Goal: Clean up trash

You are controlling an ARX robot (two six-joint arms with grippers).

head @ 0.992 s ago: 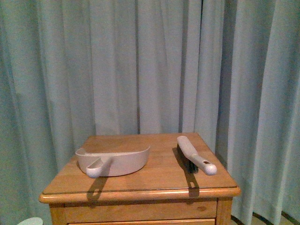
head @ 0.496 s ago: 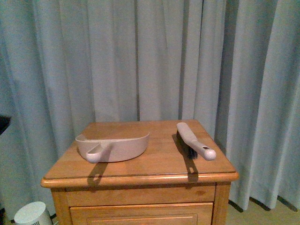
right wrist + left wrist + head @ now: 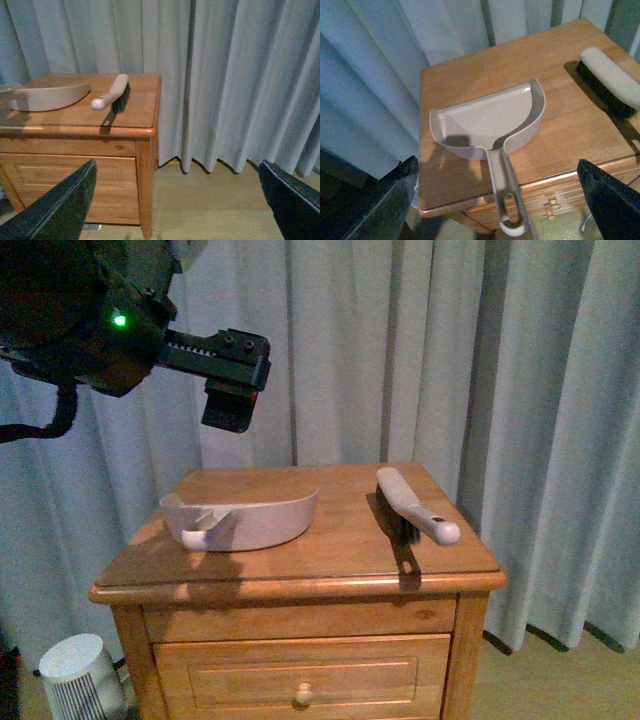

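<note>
Hanging at the back is a big grey curtain (image 3: 400, 350). A wooden cabinet (image 3: 300, 575) stands in front of it. The left gripper (image 3: 496, 162) is up above the cabinet, its jaws wide apart. The right gripper (image 3: 177, 165) is wide apart too, low beside the cabinet. On top lie a dustpan (image 3: 250, 520) and a brush (image 3: 405, 502), well apart. Where the trash is, I cannot tell.

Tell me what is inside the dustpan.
In the left wrist view the dustpan is empty: bare floor, one shadow, no trash. In the front view its near wall hides the inside.
</note>
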